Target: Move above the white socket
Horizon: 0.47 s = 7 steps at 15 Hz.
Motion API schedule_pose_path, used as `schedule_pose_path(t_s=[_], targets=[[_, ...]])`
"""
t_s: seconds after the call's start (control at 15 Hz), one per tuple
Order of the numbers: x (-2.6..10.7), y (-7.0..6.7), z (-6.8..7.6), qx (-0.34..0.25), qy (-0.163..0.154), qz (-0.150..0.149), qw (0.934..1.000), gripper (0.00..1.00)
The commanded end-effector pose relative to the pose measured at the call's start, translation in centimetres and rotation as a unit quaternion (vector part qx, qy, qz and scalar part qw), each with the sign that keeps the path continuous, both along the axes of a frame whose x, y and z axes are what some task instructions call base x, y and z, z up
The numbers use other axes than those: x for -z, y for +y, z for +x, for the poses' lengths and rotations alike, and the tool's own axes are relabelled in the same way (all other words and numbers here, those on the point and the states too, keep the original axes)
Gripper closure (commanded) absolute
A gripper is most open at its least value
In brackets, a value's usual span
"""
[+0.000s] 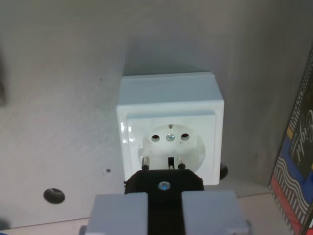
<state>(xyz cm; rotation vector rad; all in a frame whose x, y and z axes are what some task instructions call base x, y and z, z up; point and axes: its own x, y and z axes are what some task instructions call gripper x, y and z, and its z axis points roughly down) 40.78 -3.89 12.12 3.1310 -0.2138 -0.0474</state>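
The glossy white square plastic socket [170, 131] sits at the centre of the frame on a matt grey board [58, 98]. Low in the frame, the gripper [164, 208] has its two pale grey blocky fingers [117, 213] closed on a black plastic plug [164, 182], whose two metal pins hover in front of the socket's round recess, out of line with its two holes. The approach looks nearly complete; only fine alignment seems left. A patterned card [296, 171] edges the right side.
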Motion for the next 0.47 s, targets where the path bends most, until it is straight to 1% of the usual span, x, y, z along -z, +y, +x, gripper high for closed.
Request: schedule_pose_path(t_s=[0.07,0.47], targets=[[0.96,-0.64,-0.71,-0.012,-0.052,0.009,0.9985,1.0],[1.58,-0.81,-1.22,-0.013,-0.054,0.01,0.9984,1.0]])
